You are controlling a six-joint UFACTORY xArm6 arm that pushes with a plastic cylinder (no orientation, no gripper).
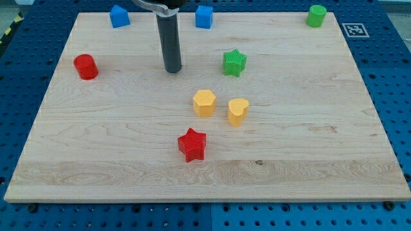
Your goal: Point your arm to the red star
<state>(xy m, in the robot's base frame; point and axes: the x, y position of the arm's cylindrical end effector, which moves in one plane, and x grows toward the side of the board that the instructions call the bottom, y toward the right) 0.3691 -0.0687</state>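
Note:
The red star (192,144) lies on the wooden board (308,147), below the middle, a little left of centre. My tip (173,70) rests on the board in the upper middle, well above the star and slightly to its left. The rod comes down from the view's top edge. The tip touches no block. The nearest blocks to it are the green star (234,63) on its right and the yellow hexagon (204,102) below and to its right.
A yellow heart-like block (237,111) sits right of the yellow hexagon. A red cylinder (85,67) is at the left. Two blue blocks (119,16) (203,17) and a green cylinder (316,15) line the top edge.

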